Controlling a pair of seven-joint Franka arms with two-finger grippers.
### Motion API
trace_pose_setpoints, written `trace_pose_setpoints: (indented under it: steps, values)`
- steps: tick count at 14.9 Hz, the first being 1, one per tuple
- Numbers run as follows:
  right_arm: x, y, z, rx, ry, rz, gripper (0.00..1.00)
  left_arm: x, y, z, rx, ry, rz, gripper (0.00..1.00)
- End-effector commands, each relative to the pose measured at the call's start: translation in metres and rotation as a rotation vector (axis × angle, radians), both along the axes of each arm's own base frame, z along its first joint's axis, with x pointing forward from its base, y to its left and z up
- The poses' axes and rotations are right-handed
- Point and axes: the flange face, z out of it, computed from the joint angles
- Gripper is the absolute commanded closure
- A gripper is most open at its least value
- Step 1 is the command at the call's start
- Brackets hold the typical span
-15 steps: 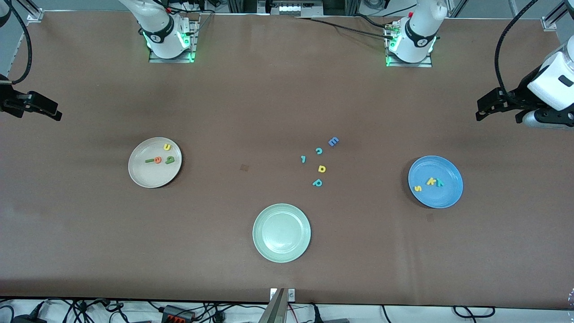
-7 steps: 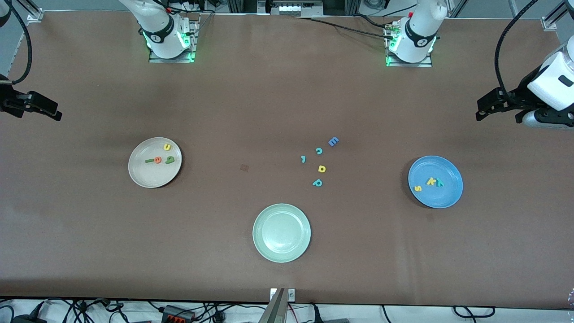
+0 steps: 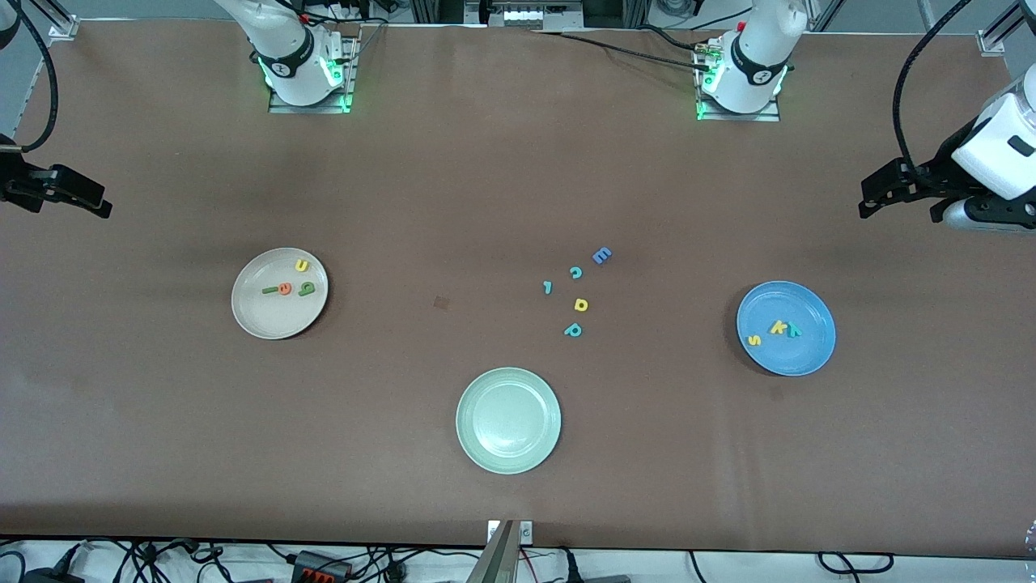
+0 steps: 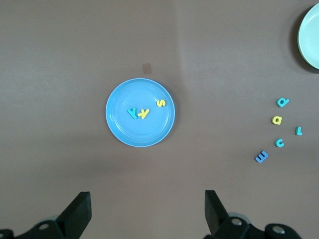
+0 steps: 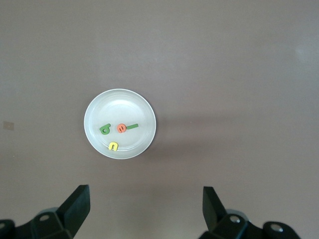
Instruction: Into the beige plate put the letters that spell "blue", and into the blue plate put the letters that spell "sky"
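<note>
Change across the views: none is to be seen — every item is placed exactly as it was a second ago.
Letters in the beige plate (image 3: 243, 312): no shift is noted.
Letters in the blue plate (image 3: 801, 356): no shift is noted.
Loose letters on the tabletop (image 3: 162, 453): no shift is noted.
Left claw (image 3: 864, 204): no movement is recorded — its spread is as before.
Right claw (image 3: 105, 208): no movement is recorded.

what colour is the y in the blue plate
Teal; the y lies beside the yellow k, clearest in the left wrist view.
</note>
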Motion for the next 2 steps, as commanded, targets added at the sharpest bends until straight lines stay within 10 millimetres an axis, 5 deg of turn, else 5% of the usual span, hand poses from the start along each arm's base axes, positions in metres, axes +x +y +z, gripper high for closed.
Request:
trace_pose_setpoints:
  steps: [1, 2]
  values:
    - [-0.0044, 0.0017, 0.0008, -0.010, -0.005, 0.007, 0.00, 0.0029, -0.0031, 0.0051, 0.003, 0.003, 0.002, 0.00]
    - [-0.0044, 0.0019, 0.0008, -0.009, -0.006, 0.007, 0.00, 0.0029, -0.0031, 0.0051, 0.003, 0.003, 0.002, 0.00]
